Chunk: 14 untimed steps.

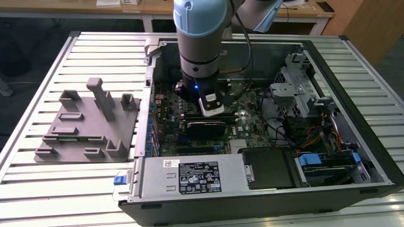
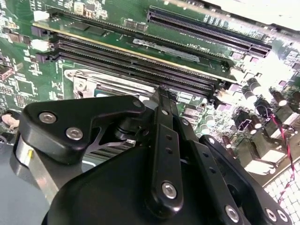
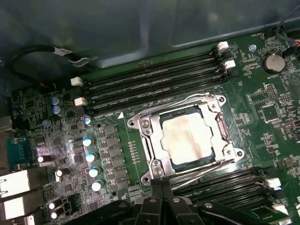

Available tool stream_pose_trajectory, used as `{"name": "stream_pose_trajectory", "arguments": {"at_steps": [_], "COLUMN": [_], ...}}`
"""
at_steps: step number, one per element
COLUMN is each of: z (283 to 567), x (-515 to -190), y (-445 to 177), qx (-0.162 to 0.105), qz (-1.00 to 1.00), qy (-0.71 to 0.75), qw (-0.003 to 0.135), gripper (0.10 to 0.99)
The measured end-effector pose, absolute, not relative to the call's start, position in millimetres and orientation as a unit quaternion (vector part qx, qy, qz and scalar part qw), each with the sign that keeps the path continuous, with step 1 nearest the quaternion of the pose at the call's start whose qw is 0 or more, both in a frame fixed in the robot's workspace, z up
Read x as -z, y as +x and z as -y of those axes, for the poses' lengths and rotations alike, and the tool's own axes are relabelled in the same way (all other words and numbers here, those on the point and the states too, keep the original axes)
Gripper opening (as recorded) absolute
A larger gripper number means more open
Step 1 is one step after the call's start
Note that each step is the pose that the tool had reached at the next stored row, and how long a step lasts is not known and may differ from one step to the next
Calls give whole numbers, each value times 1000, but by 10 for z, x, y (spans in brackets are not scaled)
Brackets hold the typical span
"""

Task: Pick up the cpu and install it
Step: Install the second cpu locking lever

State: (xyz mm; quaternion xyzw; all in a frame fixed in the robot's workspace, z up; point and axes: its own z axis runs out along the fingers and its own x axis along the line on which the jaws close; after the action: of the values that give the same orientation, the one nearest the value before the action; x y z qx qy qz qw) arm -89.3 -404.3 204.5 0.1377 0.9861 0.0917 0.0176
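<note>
The cpu (image 3: 187, 134) lies flat in the motherboard socket, its dull silver top showing inside the metal socket frame (image 3: 145, 125). In the first wrist view my gripper (image 3: 161, 183) hovers just off the frame's near edge, apart from the cpu. Its black fingers (image 2: 164, 112) are pressed together with nothing between them. In the second wrist view a corner of the socket frame (image 2: 89, 79) peeks out past the gripper's linkage. In the exterior view my arm (image 1: 198, 56) reaches down into the open computer case (image 1: 372, 156), over the middle of the motherboard.
Black memory slots (image 3: 154, 77) run along both sides of the socket, with capacitors (image 3: 89, 157) beside it. A grey fixture plate with upright blocks (image 1: 88, 125) sits on the slatted table at the exterior view's left. The power supply (image 1: 189, 176) and drive cage (image 1: 296, 80) crowd the case.
</note>
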Motion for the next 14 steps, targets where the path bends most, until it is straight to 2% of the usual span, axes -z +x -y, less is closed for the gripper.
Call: {"name": "stream_pose_trajectory", "arguments": {"at_steps": [14], "z": [4089], "x": [-1931], "y": [-956], "qx": [-120], "qz": [-983], "qy": [138], "qw": [16], "gripper": [106]}}
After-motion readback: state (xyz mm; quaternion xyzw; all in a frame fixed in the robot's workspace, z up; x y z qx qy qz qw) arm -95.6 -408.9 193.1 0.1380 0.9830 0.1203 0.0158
